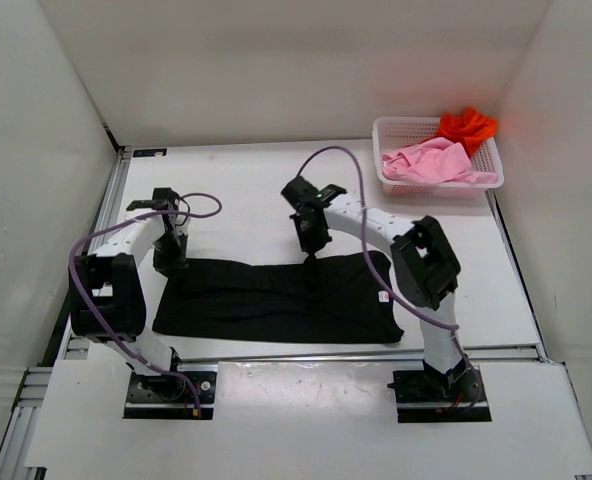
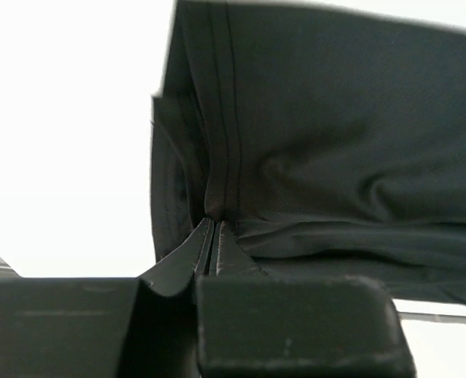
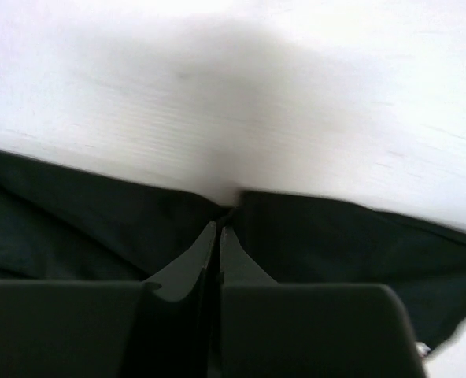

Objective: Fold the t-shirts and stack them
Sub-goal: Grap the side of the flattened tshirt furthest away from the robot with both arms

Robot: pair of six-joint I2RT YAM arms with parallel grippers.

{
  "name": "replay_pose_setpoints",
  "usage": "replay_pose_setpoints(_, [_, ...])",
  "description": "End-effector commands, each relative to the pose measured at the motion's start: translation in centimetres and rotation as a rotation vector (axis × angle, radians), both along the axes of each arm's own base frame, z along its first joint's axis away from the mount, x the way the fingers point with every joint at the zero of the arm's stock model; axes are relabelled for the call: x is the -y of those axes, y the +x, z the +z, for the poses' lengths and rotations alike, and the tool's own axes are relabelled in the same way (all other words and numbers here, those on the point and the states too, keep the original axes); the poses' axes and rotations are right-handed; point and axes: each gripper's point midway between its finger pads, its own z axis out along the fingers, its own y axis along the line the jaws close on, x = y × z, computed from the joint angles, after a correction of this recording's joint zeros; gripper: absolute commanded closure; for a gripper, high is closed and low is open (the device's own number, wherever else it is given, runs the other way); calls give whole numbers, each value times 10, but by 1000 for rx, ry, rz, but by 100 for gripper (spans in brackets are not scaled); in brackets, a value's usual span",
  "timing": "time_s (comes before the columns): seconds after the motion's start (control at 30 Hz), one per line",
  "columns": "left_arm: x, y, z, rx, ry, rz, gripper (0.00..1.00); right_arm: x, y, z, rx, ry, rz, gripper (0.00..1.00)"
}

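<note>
Top external view, entries by item.

- black t-shirt (image 1: 281,300): lies flat as a long band across the near part of the table (image 1: 246,185), just ahead of the two arm bases. It looks already doubled lengthwise, so I judge it partway through folding, with another fold due.

- left gripper (image 2: 215,224): jaws pressed together on the shirt's far left corner. The left wrist view shows hem seams bunching into the fingertips. I take it this end is held so it can rise in step with the other.

- right gripper (image 3: 219,224): jaws closed at the shirt's far edge, right of the middle. The cloth edge dips into a small notch at the fingertips, which reads as a pinch on the hem. How much cloth is caught I cannot tell.

- placement of the grips: both sit on the same far edge, well apart. That suits carrying the edge over evenly, without sag between them.

- light pink t-shirt (image 1: 436,162): heaped unfolded in the white mesh basket (image 1: 416,188) at the far right of the table.

- orange-red t-shirt (image 1: 466,125): crumpled at the basket's far corner, partly over the rim and touching the pink one. Both appear to be parked off the working area until the black shirt is done.

- stack: none begun.
</note>
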Motion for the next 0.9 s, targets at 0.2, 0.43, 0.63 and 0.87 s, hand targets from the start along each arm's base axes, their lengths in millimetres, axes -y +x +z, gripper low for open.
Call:
replay_pose_setpoints(0.2, [-13, 74, 38, 159, 78, 6, 90, 95, 30, 77, 110, 86, -256, 100])
replay_pose_setpoints(0.43, [-21, 111, 47, 211, 120, 16, 90, 157, 21, 92, 137, 98, -396, 100])
replay_pose_setpoints(0.63, [-24, 118, 40, 209, 140, 20, 90, 173, 8, 87, 126, 116, -433, 100])
replay_pose_setpoints(0.87, [-31, 128, 56, 287, 180, 34, 90, 174, 22, 109, 215, 155, -433, 100])
